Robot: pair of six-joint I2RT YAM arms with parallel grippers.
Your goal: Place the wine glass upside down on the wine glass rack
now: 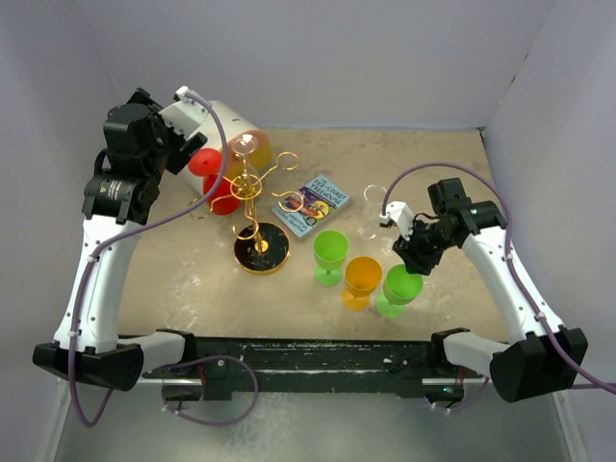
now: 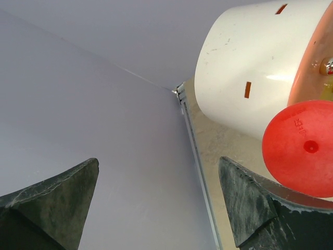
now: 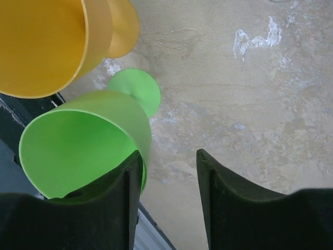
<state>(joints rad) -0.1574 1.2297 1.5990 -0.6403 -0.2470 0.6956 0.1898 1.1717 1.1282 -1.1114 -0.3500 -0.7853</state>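
Note:
The gold wire wine glass rack (image 1: pixel 258 197) stands on its round black base (image 1: pixel 262 253) at centre left. A red wine glass (image 1: pixel 219 195) hangs at the rack's left side, foot (image 1: pixel 203 162) uppermost; the foot also shows in the left wrist view (image 2: pixel 302 148). My left gripper (image 1: pixel 189 152) is open and empty just left of that foot (image 2: pixel 158 203). Two green wine glasses (image 1: pixel 329 254) (image 1: pixel 398 290) and an orange one (image 1: pixel 362 281) stand upright. My right gripper (image 1: pixel 416 258) (image 3: pixel 167 174) is closing, its left finger (image 3: pixel 117 208) at the rim of the right green glass (image 3: pixel 78 146).
A big white cylinder (image 1: pixel 223 127) lies behind the rack and fills the upper right of the left wrist view (image 2: pixel 250 67). A book (image 1: pixel 312 204) lies right of the rack. Something clear (image 1: pixel 374 193) lies behind the right gripper. Grey walls enclose the table; a black rail (image 1: pixel 318 351) runs along its near edge.

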